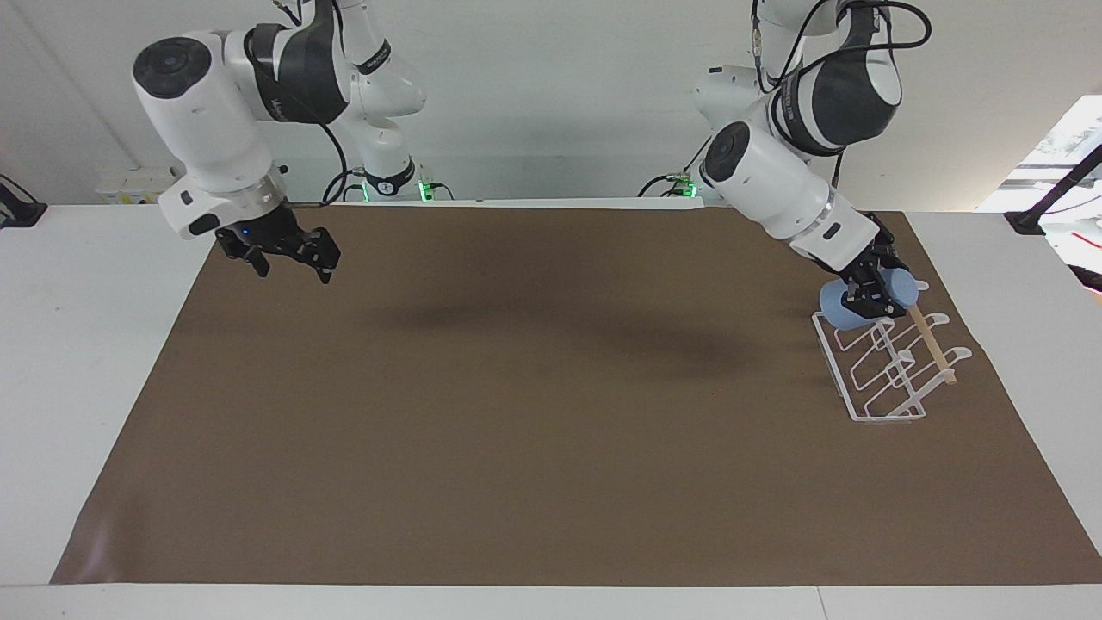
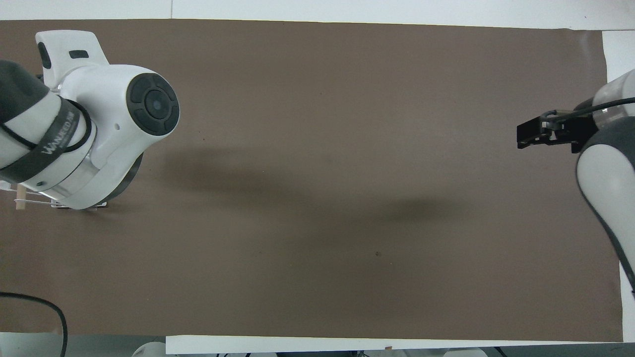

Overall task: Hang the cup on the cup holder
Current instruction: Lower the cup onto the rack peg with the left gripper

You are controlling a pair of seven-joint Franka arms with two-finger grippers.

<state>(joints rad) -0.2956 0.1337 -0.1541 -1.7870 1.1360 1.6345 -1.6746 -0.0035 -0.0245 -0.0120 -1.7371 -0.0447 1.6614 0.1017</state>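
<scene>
The light-blue cup (image 1: 833,306) lies tilted on its side in my left gripper (image 1: 868,291), which is shut on it. It is in the air by the white wire cup holder (image 1: 887,418). I cannot tell whether it touches a prong. In the overhead view the left arm hides cup, gripper and most of the holder; only the rod's tip (image 2: 20,204) shows. My right gripper (image 1: 293,263) is open and empty, raised over the mat's side at the right arm's end, and shows in the overhead view (image 2: 527,136).
A brown mat (image 1: 516,413) covers most of the white table (image 1: 103,344). The cup holder stands on the mat at the left arm's end. Nothing else lies on the mat.
</scene>
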